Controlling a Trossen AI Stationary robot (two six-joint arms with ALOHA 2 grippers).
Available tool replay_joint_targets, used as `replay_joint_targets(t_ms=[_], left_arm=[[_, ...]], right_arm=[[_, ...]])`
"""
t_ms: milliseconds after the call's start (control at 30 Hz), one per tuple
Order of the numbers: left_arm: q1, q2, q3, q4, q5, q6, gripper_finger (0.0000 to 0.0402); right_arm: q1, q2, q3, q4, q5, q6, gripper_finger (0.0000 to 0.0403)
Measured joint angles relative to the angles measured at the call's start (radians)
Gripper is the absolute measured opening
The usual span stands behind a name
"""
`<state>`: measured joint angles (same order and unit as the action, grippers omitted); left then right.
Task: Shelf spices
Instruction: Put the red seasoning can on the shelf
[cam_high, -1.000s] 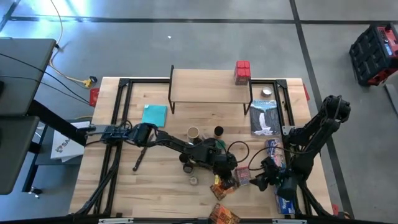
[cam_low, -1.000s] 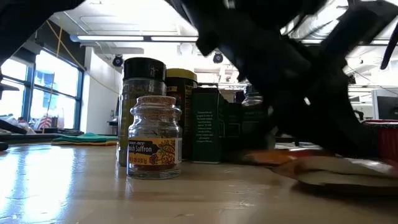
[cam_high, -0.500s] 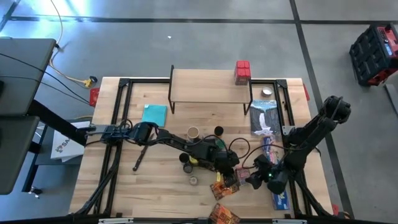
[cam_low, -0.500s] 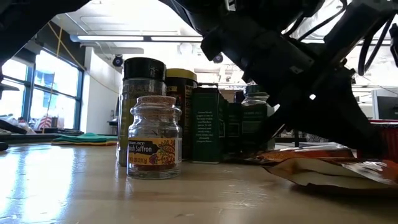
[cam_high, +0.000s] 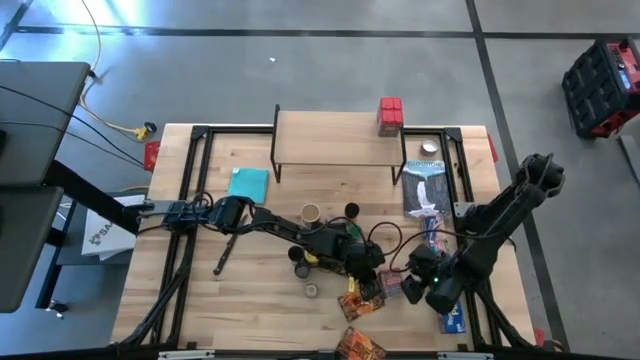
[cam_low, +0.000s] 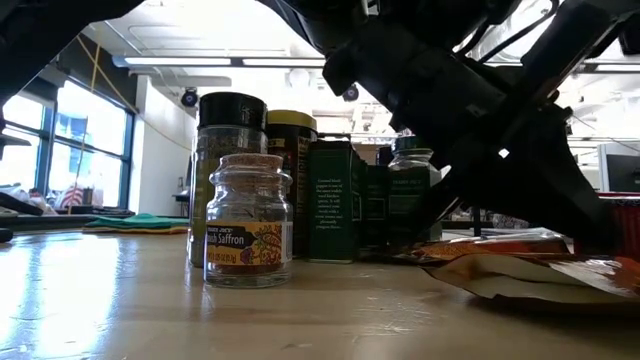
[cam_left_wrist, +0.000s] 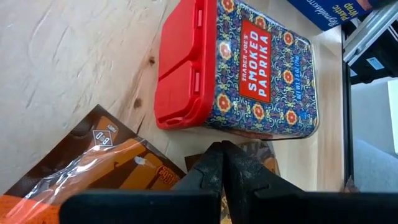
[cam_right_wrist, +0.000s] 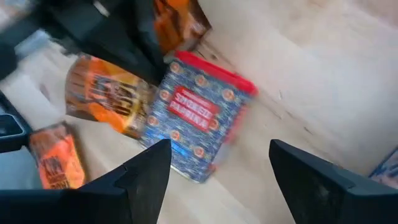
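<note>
Right claw (cam_high: 408, 288) moved closer to paprika tin (cam_left_wrist: 249, 71), spread wide, left claw (cam_left_wrist: 222, 163) clenched

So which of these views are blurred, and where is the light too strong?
Right wrist view: motion blur smears the smoked paprika tin and its label. Left wrist view: sharp, the tin's label reads clearly. Low view: the saffron jar is crisp, while the bright ceiling and windows leave the arms overhead as dark silhouettes. High view: evenly lit.

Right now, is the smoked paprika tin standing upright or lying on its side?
Lying on its side. The smoked paprika tin rests flat on the tabletop, label face up and red lid pointing sideways; the right wrist view shows the same.
</note>
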<state>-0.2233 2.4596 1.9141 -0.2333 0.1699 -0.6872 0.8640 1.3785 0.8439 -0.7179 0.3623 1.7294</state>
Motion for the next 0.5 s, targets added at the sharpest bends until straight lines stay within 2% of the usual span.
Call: replay_joint_targets(t_ms=[133, 233, 400, 500], left_arm=[[0.000, 0.000, 0.000, -0.001, -0.002, 0.000, 0.0000], [-0.001, 0.000, 0.000, -0.001, -0.002, 0.000, 0.0000], [-0.006, 0.000, 0.000, -0.005, -0.002, 0.000, 0.0000], [-0.006, 0.000, 0.000, -0.009, -0.002, 0.000, 0.0000]], right_arm=[[-0.037, 0.007, 0.014, 0.060, -0.005, -0.108, 0.0268], [-0.063, 0.010, -0.020, 0.158, -0.053, -0.186, 0.0268], [-0.079, 0.022, -0.065, 0.095, -0.071, -0.147, 0.0268], [-0.079, 0.022, -0.109, 0.184, -0.096, -0.140, 0.0268]])
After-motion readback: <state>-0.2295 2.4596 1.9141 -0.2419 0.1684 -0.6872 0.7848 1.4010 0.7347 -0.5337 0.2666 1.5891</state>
